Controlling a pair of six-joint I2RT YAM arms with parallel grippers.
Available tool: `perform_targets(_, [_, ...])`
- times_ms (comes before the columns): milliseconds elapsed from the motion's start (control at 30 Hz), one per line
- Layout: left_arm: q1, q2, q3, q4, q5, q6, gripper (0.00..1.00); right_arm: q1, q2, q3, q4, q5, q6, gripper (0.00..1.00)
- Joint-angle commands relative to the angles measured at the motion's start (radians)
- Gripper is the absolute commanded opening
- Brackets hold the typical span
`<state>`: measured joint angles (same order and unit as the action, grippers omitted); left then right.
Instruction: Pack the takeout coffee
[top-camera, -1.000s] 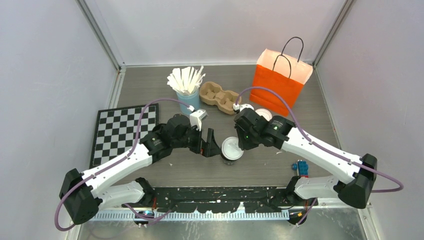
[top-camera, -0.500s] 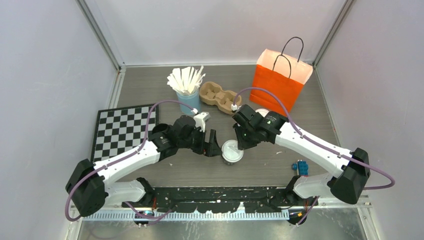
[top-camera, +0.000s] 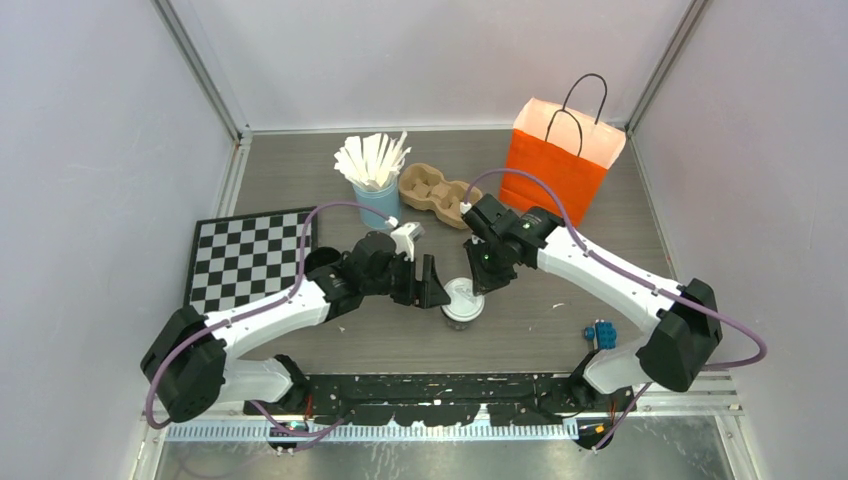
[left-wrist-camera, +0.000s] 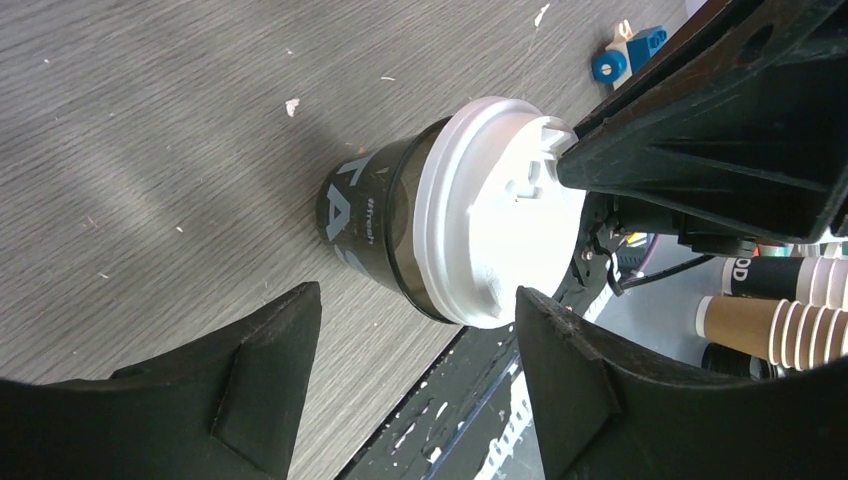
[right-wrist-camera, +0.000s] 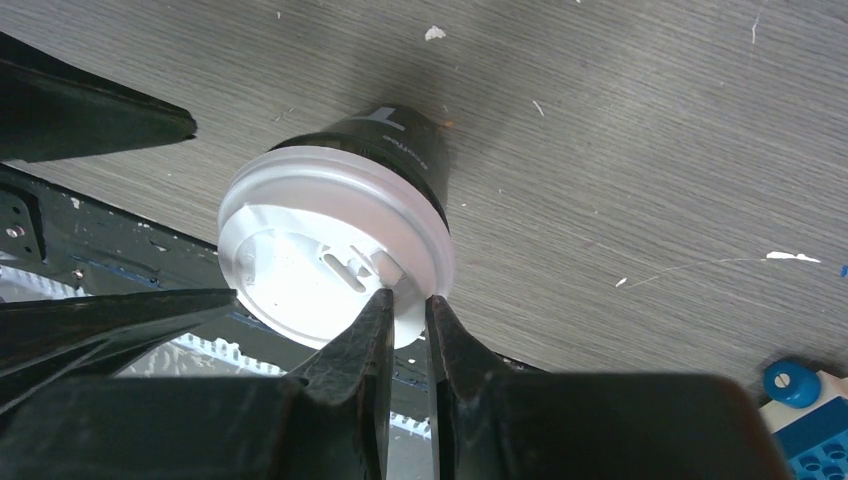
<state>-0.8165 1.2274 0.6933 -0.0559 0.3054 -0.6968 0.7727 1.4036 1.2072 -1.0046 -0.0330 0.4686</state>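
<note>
Bracing the takeout coffee cup (top-camera: 463, 300), standing mid-counter (top-camera: 530, 320): left gripper (left-wrist-camera: 415, 305) is straddling it, spread; right gripper (right-wrist-camera: 407, 300) is nearly pressed together at lid (right-wrist-camera: 320, 250) rim, pinch unclear. Next move is probably needing a gentle squeeze on the cup walls.

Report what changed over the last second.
The left gripper moved down and narrowed its still-open jaws around the coffee cup. The right gripper, nearly shut, shifted left over the cup's white lid, its arm now hiding the second cup. Cup, orange bag, carrier tray unmoved.
</note>
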Motion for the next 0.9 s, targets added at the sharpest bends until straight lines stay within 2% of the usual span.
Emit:
perform_targets(0, [0.009,0.033,-0.009,0.086,-0.006,-0.010,0.71,-0.017,0.032,0.052,-0.006,-0.036,-0.031,0.19])
perform_targets(267, [0.020,0.075,-0.011,0.106,0.007,-0.006,0.64,-0.026,0.064,0.031,0.007,-0.046,-0.036,0.20])
perform_targets(467, [0.031,0.092,-0.008,0.108,0.014,0.003,0.52,-0.033,0.076,0.040,0.008,-0.058,-0.039,0.29])
perform_targets(533, [0.033,0.093,-0.007,0.104,0.015,0.008,0.52,-0.033,0.078,0.043,0.008,-0.059,-0.041,0.29])
perform_targets(867, [0.032,0.100,-0.008,0.144,0.082,-0.003,0.52,-0.040,0.041,0.058,0.004,-0.060,-0.040,0.16])
